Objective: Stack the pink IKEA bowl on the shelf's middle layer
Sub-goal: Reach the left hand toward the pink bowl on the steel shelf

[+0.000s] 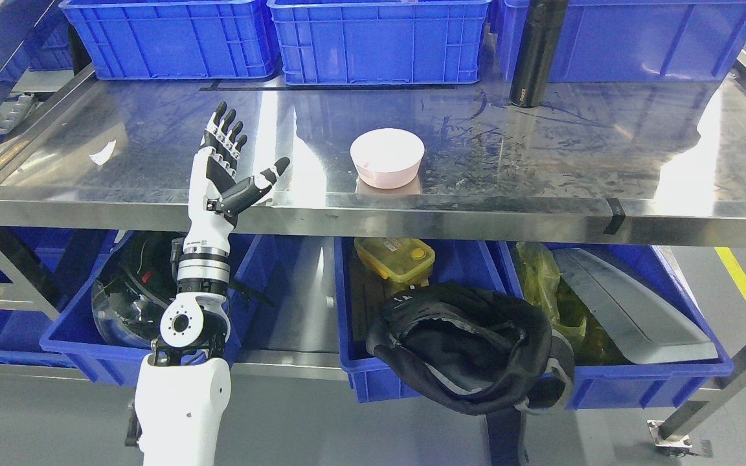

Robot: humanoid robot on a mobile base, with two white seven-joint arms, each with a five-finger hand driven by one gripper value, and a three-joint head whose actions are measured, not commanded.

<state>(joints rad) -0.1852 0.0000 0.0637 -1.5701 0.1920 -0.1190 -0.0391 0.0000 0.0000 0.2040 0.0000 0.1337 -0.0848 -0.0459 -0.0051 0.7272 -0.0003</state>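
A pink bowl point(386, 157) stands upright on the steel middle shelf point(541, 162), close to the shelf's front edge and near its centre. My left hand point(237, 155) is raised at the shelf's front edge, well to the left of the bowl. Its fingers point(224, 133) are spread upward and the thumb points right toward the bowl. The hand holds nothing. My right arm does not show.
Blue crates point(376, 39) line the back of the shelf. A black bottle point(535, 52) stands at the back right. Below, blue bins point(658, 372) hold a black bag point(470, 349), a yellow box point(395, 259) and a helmet point(130, 291).
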